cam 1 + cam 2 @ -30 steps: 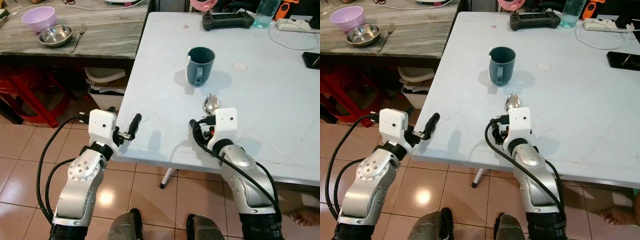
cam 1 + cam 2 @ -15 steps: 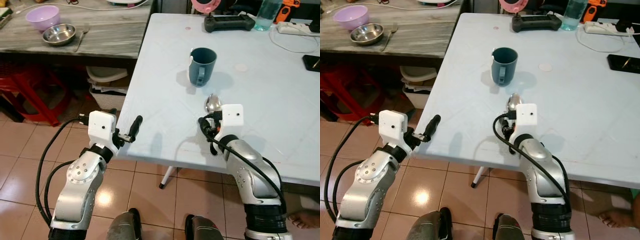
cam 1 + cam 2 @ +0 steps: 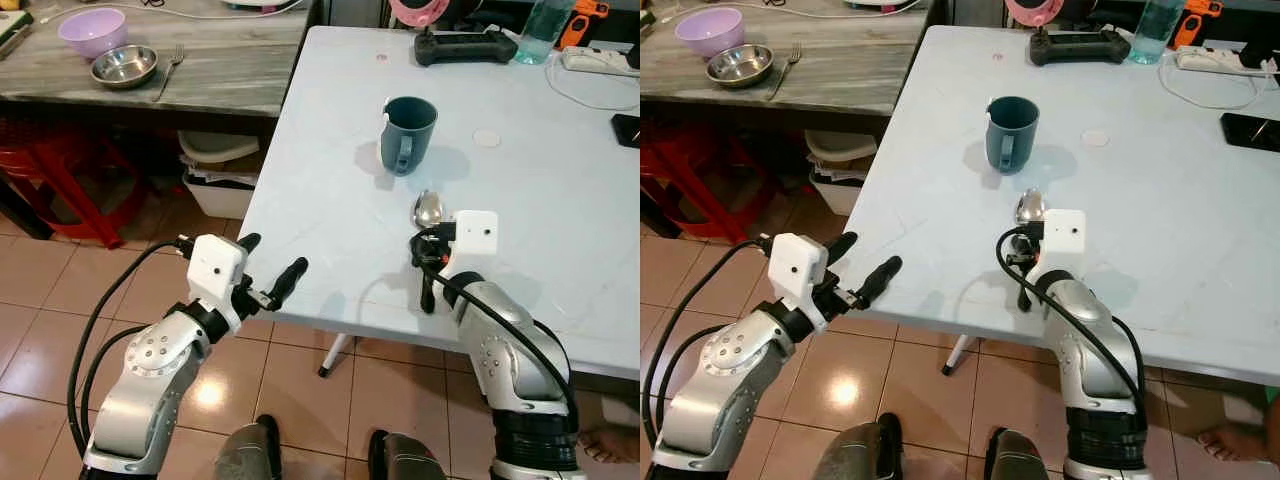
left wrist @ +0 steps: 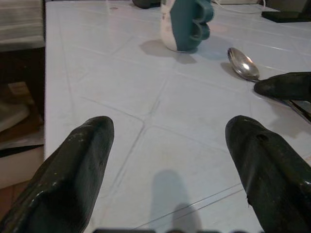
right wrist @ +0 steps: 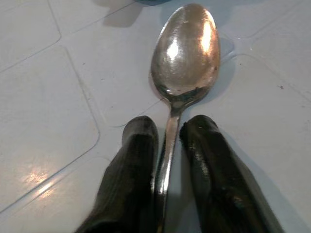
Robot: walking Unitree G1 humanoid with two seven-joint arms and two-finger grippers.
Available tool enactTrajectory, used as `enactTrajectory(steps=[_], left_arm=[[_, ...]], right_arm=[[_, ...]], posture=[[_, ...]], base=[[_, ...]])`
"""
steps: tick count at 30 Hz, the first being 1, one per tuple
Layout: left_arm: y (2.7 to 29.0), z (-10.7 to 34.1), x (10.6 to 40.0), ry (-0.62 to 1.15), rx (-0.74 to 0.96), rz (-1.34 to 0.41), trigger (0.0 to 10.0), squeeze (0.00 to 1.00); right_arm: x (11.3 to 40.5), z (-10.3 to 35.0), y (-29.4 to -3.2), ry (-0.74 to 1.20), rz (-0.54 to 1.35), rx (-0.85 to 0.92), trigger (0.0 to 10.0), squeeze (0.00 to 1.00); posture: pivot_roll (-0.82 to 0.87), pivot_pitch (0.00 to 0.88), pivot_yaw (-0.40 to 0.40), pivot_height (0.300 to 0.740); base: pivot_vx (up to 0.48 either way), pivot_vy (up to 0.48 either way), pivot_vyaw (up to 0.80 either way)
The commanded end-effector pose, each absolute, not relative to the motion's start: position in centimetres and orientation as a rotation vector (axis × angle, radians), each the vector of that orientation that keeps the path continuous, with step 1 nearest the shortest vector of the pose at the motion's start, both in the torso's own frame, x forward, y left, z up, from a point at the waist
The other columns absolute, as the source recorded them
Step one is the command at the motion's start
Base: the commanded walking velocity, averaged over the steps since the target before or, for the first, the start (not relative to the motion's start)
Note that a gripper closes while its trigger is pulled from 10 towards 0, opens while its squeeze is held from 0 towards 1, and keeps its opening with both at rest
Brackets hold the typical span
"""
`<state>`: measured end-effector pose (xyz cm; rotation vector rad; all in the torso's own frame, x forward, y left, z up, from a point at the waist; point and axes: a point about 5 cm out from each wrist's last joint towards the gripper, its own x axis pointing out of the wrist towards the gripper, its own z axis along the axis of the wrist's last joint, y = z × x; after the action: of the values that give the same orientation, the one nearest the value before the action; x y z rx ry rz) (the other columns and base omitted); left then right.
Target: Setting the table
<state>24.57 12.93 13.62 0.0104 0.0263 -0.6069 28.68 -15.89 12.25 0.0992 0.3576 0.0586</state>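
A metal spoon [image 3: 428,208] lies on the white table [image 3: 330,200], its bowl pointing at a dark teal mug [image 3: 407,133] that stands upright further in. My right gripper [image 3: 424,243] rests on the table just behind the spoon's bowl. In the right wrist view the right gripper [image 5: 167,131] is slightly open around the spoon's thin handle, one finger on each side. My left gripper [image 3: 272,262] hovers open at the table's near left edge with nothing between its fingers [image 4: 77,165].
A wooden counter [image 3: 230,70] to the left carries a purple bowl [image 3: 90,30], a steel bowl [image 3: 124,66] and a fork [image 3: 168,75]. At the table's far side are a black controller [image 3: 465,47], a bottle [image 3: 545,15] and a power strip [image 3: 600,60]. A person's foot [image 3: 605,440] is at lower right.
My left gripper has moved right, closer under the table's edge, and both its spread fingers now show. The right wrist has shifted slightly right; the spoon and mug have stayed put.
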Motion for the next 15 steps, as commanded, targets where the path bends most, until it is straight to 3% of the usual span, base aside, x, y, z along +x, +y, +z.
enactTrajectory(steps=[1,8,12,15], left_arm=[[13.25,13.99,24.25,0.02,0.015,-0.614,10.0,0.0],[12.78,14.02,23.39,0.039,0.034,-0.74,10.0,0.0],[12.52,13.97,23.41,0.039,0.041,-0.742,10.0,0.0],[12.96,13.46,24.03,0.041,0.068,-0.645,10.0,0.0]], right_arm=[[26.7,7.35,-17.07,0.62,-0.015,0.126,0.0,0.0],[26.57,7.27,-17.06,0.632,-0.015,0.151,0.0,0.0],[26.52,7.34,-17.02,0.63,-0.016,0.157,0.0,0.0],[26.62,7.9,-17.29,0.581,-0.054,0.173,0.0,0.0]], posture=[[-0.02,0.2,0.06,0.74],[-0.01,0.205,0.059,0.74],[-0.02,0.202,0.058,0.74],[-0.02,0.192,0.056,0.74]], base=[[0.0,0.0,0.0],[0.0,0.0,0.0],[0.0,0.0,0.0],[0.0,0.0,0.0]])
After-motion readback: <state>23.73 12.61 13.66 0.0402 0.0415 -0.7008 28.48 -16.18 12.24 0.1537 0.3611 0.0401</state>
